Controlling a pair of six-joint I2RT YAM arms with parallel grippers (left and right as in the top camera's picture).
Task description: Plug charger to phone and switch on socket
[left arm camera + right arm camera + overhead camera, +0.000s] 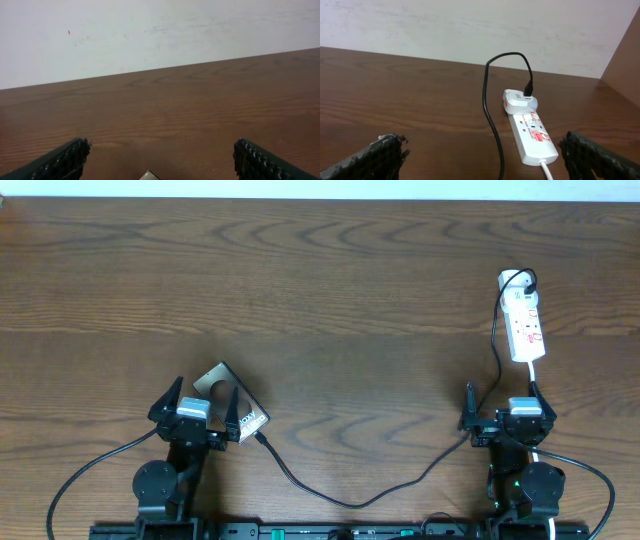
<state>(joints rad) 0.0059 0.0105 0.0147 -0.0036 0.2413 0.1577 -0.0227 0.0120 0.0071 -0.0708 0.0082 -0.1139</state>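
**Wood-grain desk, pale wall behind: the socket lies dead ahead of the right hand**

Well above the near edge of the desk (330, 280), the right hand (503, 408) has its fingers spread wide and grasps nothing. Just beyond it lies the socket (527, 328). This white strip has its long axis running almost straight away from the robot. Its near end faces the hand, and the white cord (547, 169) leaves from that end. The black plug (524, 280) sits at the far end (I cannot pick out the switch among the red markings).

The charger (350, 502) drops along the strip's left side and passes close by the hand's left finger. From there it sags across the near desk toward the other arm.

The left hand (198, 408) is likewise released, and it straddles the phone (220, 378), which lies flat and skewed beneath it. The cable's tip meets the phone's near corner and looks seated, though it is too small to be sure.

If it is seated, only the switch is left. The right arm is far nearer, while the left is well apart from the socket. Bare wood lies open beyond and to the left of the strip. The cable beside the strip is the one thing likely to snag.
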